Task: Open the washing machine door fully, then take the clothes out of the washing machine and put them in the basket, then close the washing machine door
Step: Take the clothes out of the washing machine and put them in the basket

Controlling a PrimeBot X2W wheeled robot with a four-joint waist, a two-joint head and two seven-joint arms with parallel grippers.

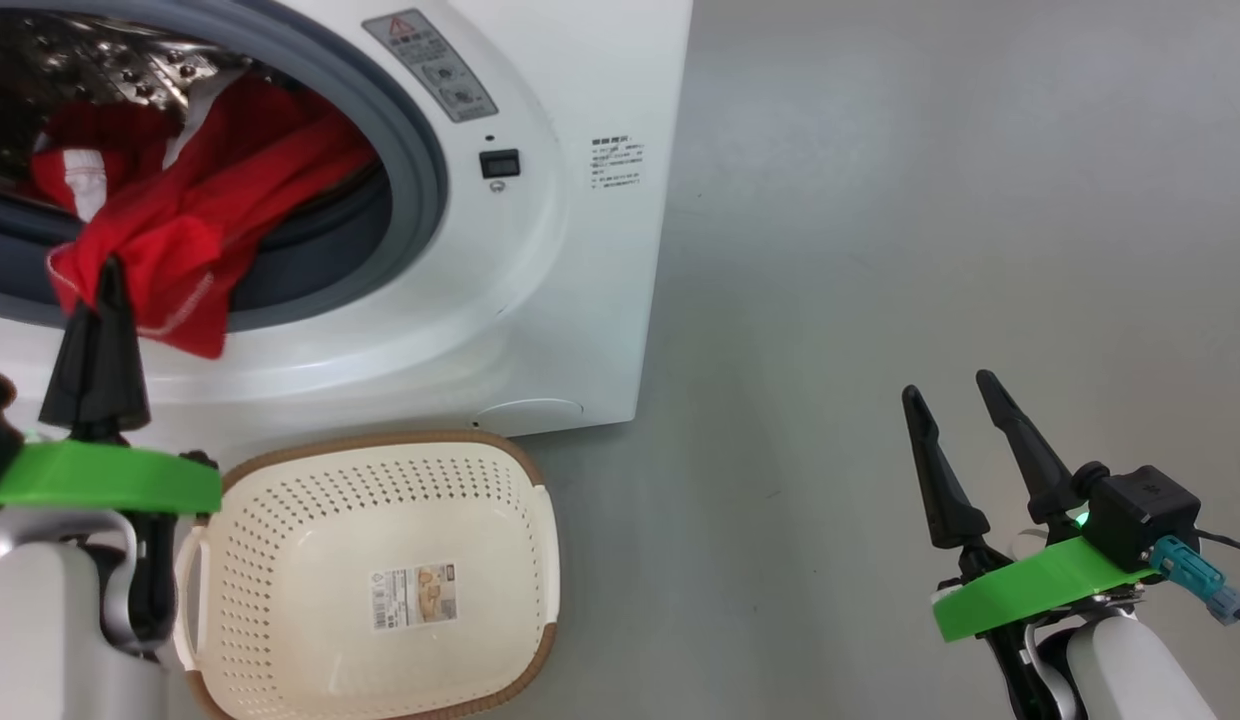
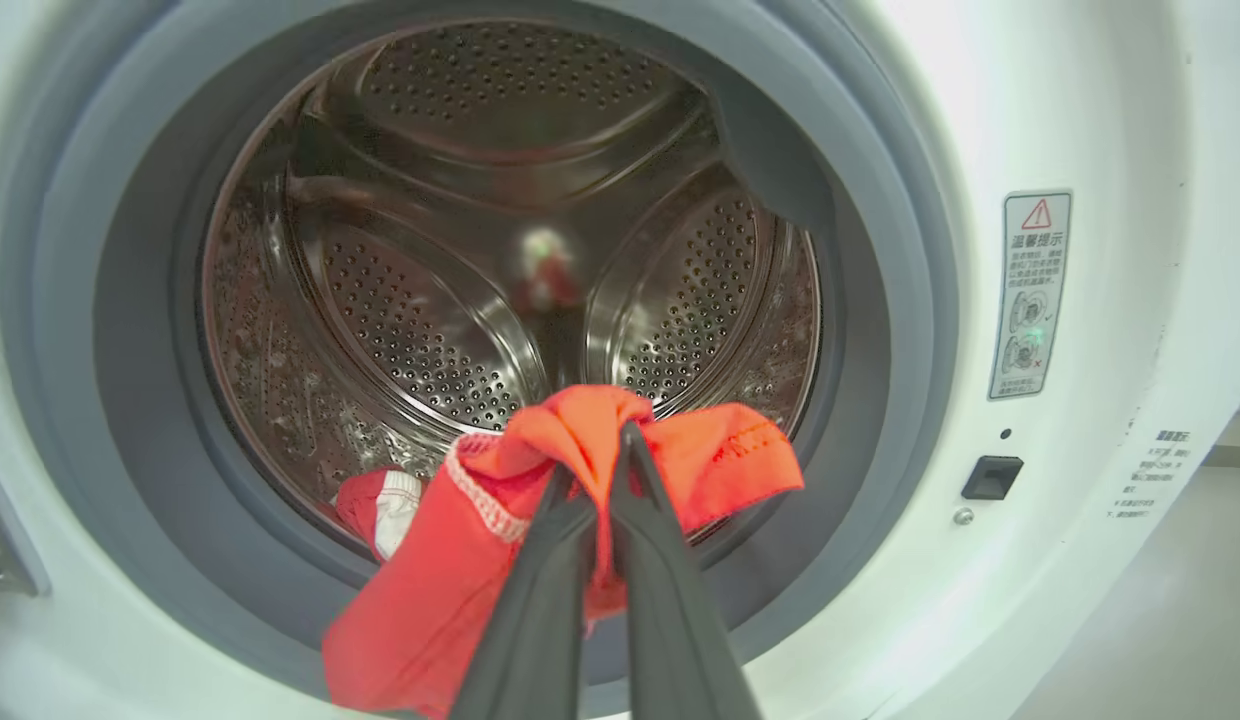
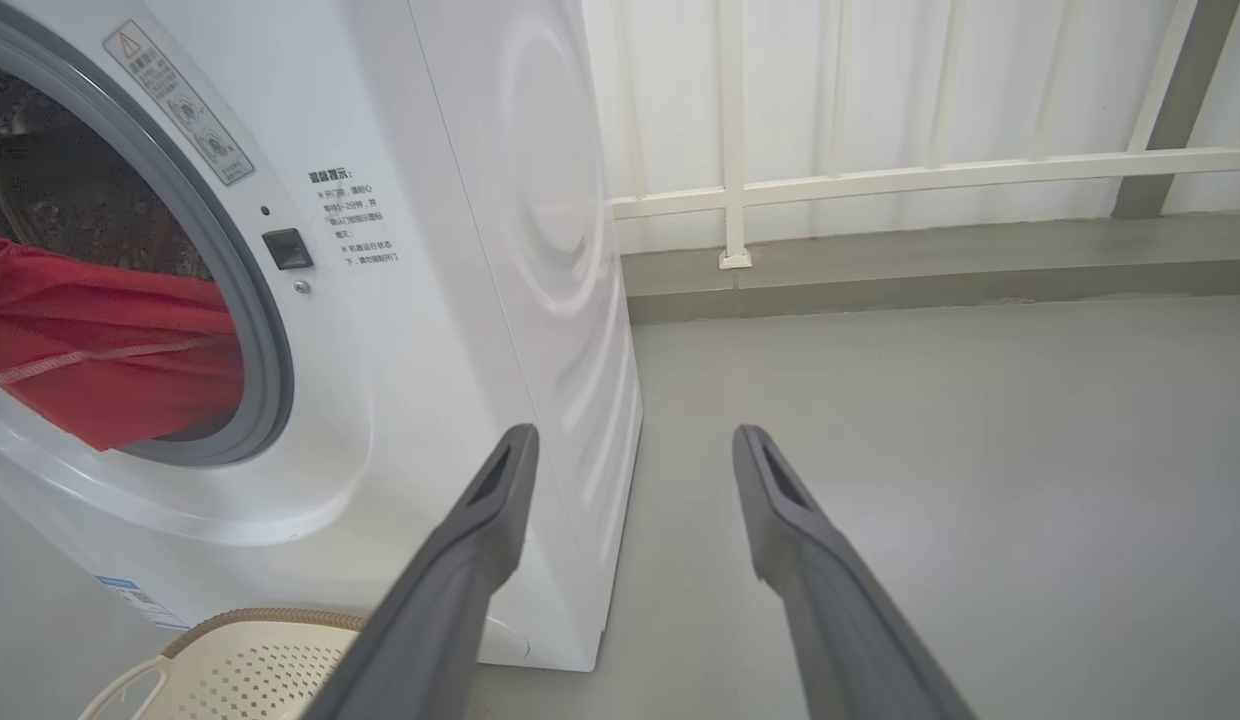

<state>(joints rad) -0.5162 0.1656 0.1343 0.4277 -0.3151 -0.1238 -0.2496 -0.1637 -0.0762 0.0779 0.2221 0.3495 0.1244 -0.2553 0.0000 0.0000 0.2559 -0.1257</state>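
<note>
Clothes [image 1: 230,170]: bright red fabric, bunched and creased, with a white panel at the left and white stitching along the hems.
Location: in the mouth of the washing machine [image 1: 540,300], spilling out of the steel drum [image 2: 430,300] and over the lower part of the grey rubber ring [image 1: 420,150]. One fold hangs down past the ring, in front of the white face.
Hold: left gripper [image 1: 108,272] pinched together on a gathered red fold at the lower edge of the opening, with cloth bunched around both fingertips.
Right gripper [image 1: 948,388]: fingers spread apart, over the grey floor [image 1: 880,250], well to the right of the machine.
Basket [image 1: 380,445]: cream perforated plastic with a brown rim and a paper label [image 1: 413,595] inside. It stands on the floor just below the opening.
</note>
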